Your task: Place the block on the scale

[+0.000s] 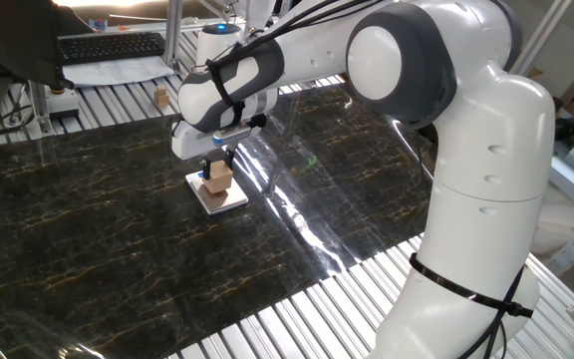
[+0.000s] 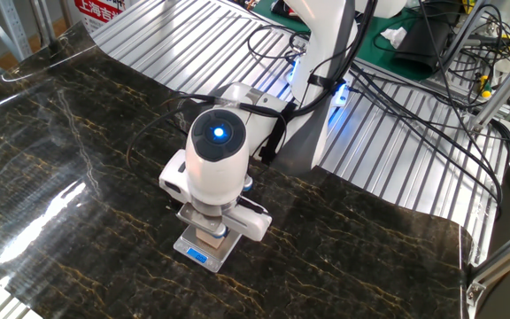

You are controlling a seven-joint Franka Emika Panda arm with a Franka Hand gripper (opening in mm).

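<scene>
The block (image 1: 219, 180), a light-tan wooden cube, is held between my fingers just above the scale (image 1: 231, 201), a small flat silver-white square on the dark marbled mat. My gripper (image 1: 215, 166) hangs straight over the block. Its fingers are closed on either side of the block's top, a little above the scale. In the other fixed view the wrist with its blue light covers most of the block (image 2: 209, 237). The scale's blue display strip (image 2: 197, 257) shows at its near edge below my gripper (image 2: 211, 233).
A smaller tan wooden piece (image 1: 160, 97) stands on the slatted metal table behind the mat. A keyboard (image 1: 113, 45) lies at the far left. Cables (image 2: 397, 97) trail over the slats by the arm's base (image 2: 321, 80).
</scene>
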